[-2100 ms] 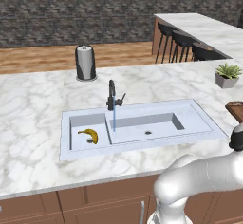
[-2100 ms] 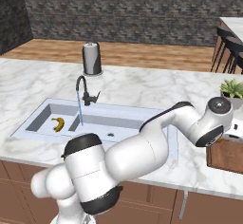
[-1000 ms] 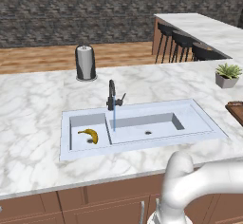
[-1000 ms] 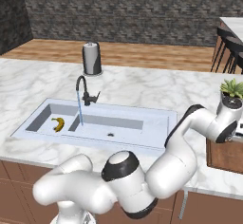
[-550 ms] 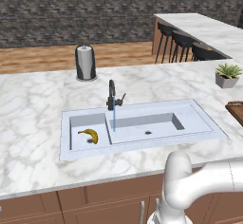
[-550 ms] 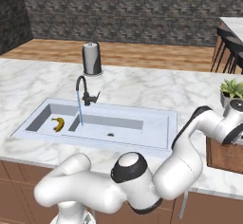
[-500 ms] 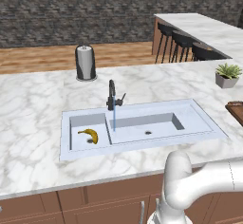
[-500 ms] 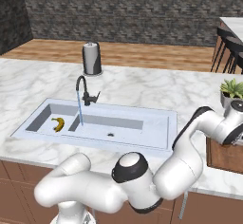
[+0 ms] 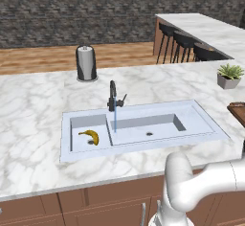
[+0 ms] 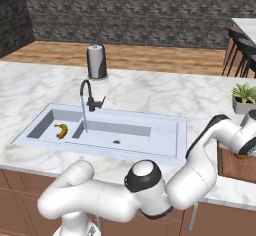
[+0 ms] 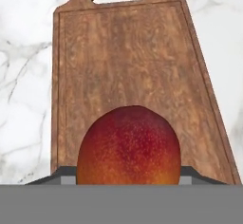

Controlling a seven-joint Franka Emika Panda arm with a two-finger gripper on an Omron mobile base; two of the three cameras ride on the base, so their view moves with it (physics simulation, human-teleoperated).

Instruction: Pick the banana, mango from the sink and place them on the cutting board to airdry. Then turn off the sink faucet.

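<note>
White marble forms the surface [image 9: 33, 119] around the sink [image 9: 191, 124]. In the sink's smaller compartment lies the banana [image 9: 91, 136], its long axis running slantwise across the basin, curved, just beside the round drain. The sink faucet [image 9: 113, 96] stands upright at the sink's back edge with a thin blue stream falling from it. Well to the sink's right the cutting board [image 11: 133, 61] lies flat, its handle hole at the end away from the hand; in the base views it is cut off by the frame edge. The mango [image 11: 129, 146] sits over the board's near end, its lower part hidden. Whether the fingers pinch it cannot be told, since they hide the fruit's lower part.
</note>
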